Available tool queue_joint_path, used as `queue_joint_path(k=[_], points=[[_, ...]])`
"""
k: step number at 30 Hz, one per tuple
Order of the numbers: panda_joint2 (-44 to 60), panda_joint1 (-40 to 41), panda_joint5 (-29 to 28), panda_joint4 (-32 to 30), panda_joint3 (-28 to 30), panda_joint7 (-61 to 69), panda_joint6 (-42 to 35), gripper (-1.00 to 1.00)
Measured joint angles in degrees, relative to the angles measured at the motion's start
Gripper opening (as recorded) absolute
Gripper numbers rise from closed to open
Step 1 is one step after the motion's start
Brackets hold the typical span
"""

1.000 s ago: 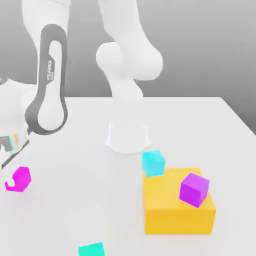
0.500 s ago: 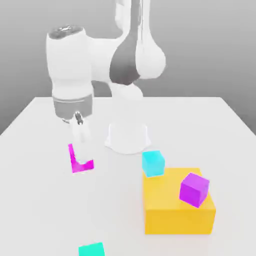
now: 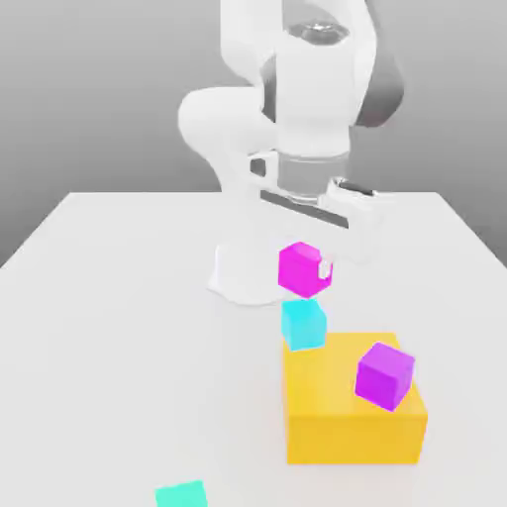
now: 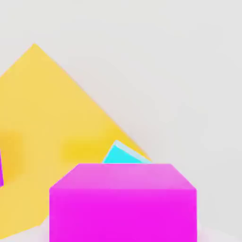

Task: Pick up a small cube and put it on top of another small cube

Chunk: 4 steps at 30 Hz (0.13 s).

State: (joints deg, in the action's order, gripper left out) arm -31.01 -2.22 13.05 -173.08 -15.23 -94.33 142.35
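The arm's gripper (image 3: 315, 265) hung point-down over the white table (image 3: 119, 327), its fingers pinching the magenta cube (image 3: 301, 269) and holding it in the air. The cube sat clear of the table, directly above the cyan cube (image 3: 303, 323), with a thin gap between the two; whether they touched could not be told for certain. In the hand view the magenta cube (image 4: 123, 203) filled the foreground, and a corner of the cyan cube (image 4: 124, 155) peeked out just behind it.

The cyan cube rested on top of the yellow block (image 3: 352, 421), at that block's 11 o'clock corner in the exterior view. A purple cube (image 3: 384, 375) stood on top of the yellow block, toward its 2 o'clock side. A teal cube (image 3: 181, 494) lay well apart, at about 7 o'clock from the cyan cube, near the picture's lower edge. The arm's white base (image 3: 248, 272) stood at 11 o'clock from the cyan cube, close behind it.
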Motion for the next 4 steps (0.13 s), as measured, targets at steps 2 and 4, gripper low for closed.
queue_joint_path(k=[2,4], points=[[1.4,0.0,0.2,-0.5,-0.3,0.0,1.9,1.00],[1.4,0.0,0.2,-0.5,-0.3,0.0,1.9,1.00]])
